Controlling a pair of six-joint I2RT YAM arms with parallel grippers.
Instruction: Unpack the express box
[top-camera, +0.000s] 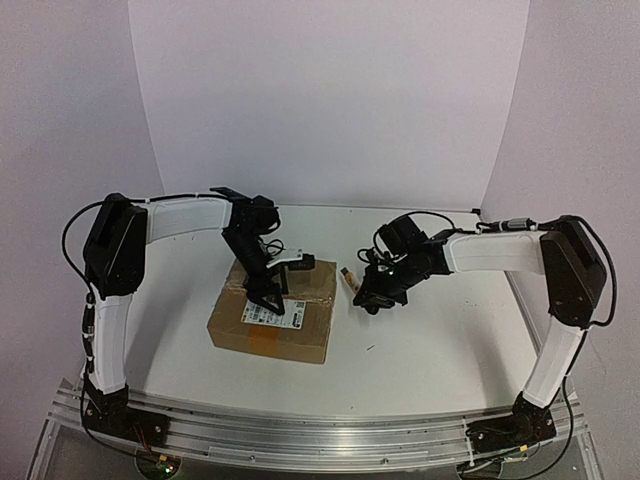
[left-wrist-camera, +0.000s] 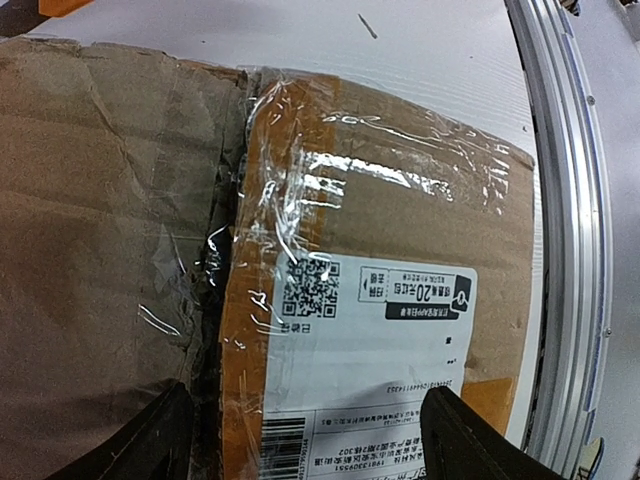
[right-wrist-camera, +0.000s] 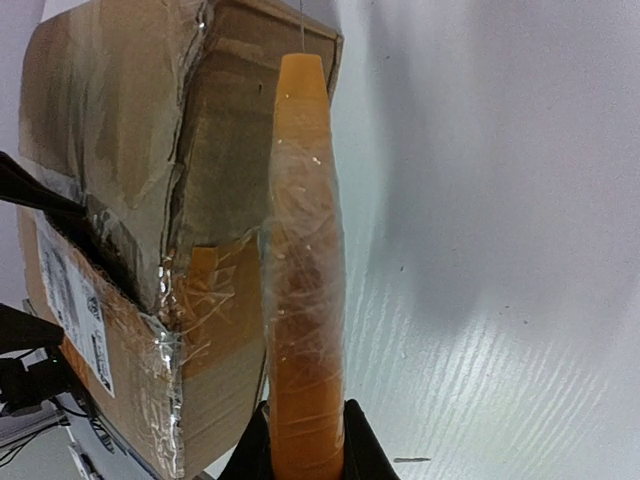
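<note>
My left tool (left-wrist-camera: 308, 392) is gaping empty over the flat brown cardboard express box (left-wrist-camera: 400, 200) while my right tool (right-wrist-camera: 300, 445) is clamping a slim orange cutter (right-wrist-camera: 300, 250), the taped seam likely needing more slitting.

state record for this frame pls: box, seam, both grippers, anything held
box: express box flat on table, shipping label facing up, flaps down
seam: tape crumpled, looks partly split
left gripper: open, over the box top, holding nothing
right gripper: shut on orange tool, to the right of the box
tool-box contact: cannot tell
</note>
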